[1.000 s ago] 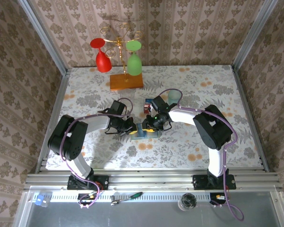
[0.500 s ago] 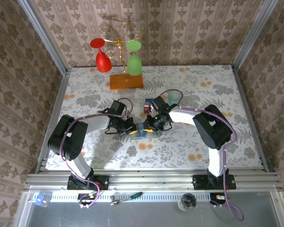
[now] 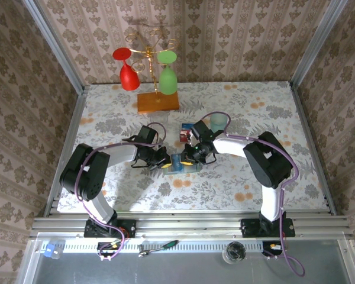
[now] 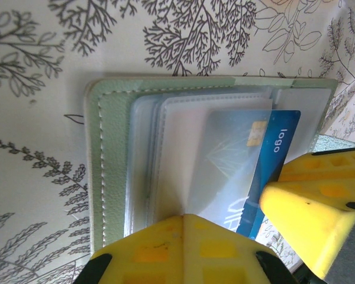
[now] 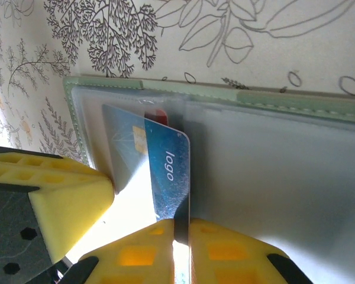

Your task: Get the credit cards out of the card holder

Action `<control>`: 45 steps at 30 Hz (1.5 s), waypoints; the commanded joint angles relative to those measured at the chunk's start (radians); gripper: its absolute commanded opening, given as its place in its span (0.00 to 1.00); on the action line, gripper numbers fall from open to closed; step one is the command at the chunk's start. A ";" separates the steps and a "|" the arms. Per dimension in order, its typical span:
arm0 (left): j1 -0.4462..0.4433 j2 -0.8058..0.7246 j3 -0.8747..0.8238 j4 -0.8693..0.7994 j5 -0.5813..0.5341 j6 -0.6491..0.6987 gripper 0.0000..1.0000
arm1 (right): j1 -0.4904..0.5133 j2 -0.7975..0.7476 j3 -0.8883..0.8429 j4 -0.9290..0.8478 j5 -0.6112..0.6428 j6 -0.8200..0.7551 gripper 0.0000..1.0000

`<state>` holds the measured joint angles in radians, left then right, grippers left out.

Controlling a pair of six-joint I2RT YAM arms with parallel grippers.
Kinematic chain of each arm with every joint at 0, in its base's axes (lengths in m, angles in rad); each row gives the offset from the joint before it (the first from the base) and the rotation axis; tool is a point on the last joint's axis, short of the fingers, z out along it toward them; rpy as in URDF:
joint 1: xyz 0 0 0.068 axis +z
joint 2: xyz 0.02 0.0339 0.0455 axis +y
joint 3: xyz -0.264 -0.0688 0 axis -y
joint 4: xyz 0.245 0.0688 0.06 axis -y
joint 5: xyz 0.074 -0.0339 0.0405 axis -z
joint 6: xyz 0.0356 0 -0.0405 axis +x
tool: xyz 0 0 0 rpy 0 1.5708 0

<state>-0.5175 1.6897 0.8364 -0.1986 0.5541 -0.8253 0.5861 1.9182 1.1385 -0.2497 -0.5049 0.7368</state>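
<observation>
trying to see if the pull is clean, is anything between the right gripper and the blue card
Nothing visible. The right gripper already has its yellow fingers at the blue card, which sticks partway out of the card holder sleeve.
</observation>
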 commanded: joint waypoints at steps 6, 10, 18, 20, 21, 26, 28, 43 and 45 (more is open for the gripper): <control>-0.003 0.017 0.003 -0.040 -0.008 0.020 0.00 | -0.024 -0.053 -0.022 -0.056 0.027 -0.033 0.11; -0.003 0.018 0.006 -0.043 -0.007 0.022 0.00 | -0.031 -0.071 -0.019 -0.079 0.037 -0.046 0.11; -0.001 0.022 0.020 -0.045 -0.005 0.023 0.00 | -0.039 -0.119 0.016 -0.140 0.047 -0.075 0.08; -0.001 0.021 0.025 -0.045 -0.003 0.024 0.00 | -0.039 -0.132 0.028 -0.153 0.048 -0.081 0.06; -0.001 0.022 0.029 -0.044 -0.002 0.023 0.00 | -0.039 -0.136 0.034 -0.161 0.049 -0.087 0.06; -0.001 0.009 0.044 -0.039 0.002 0.023 0.00 | -0.041 -0.146 0.073 -0.226 0.078 -0.135 0.04; 0.003 -0.005 0.043 -0.024 0.008 0.021 0.00 | -0.047 -0.145 0.093 -0.260 0.088 -0.170 0.03; 0.042 -0.065 0.015 -0.021 -0.003 0.021 0.00 | -0.065 -0.058 0.369 -0.689 0.324 -0.922 0.00; 0.051 -0.072 0.008 -0.022 -0.004 0.023 0.00 | -0.065 -0.064 0.379 -0.697 0.337 -1.046 0.00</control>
<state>-0.4808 1.6539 0.8577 -0.2096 0.5529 -0.8249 0.5198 1.8309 1.4937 -0.8211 -0.2588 -0.0372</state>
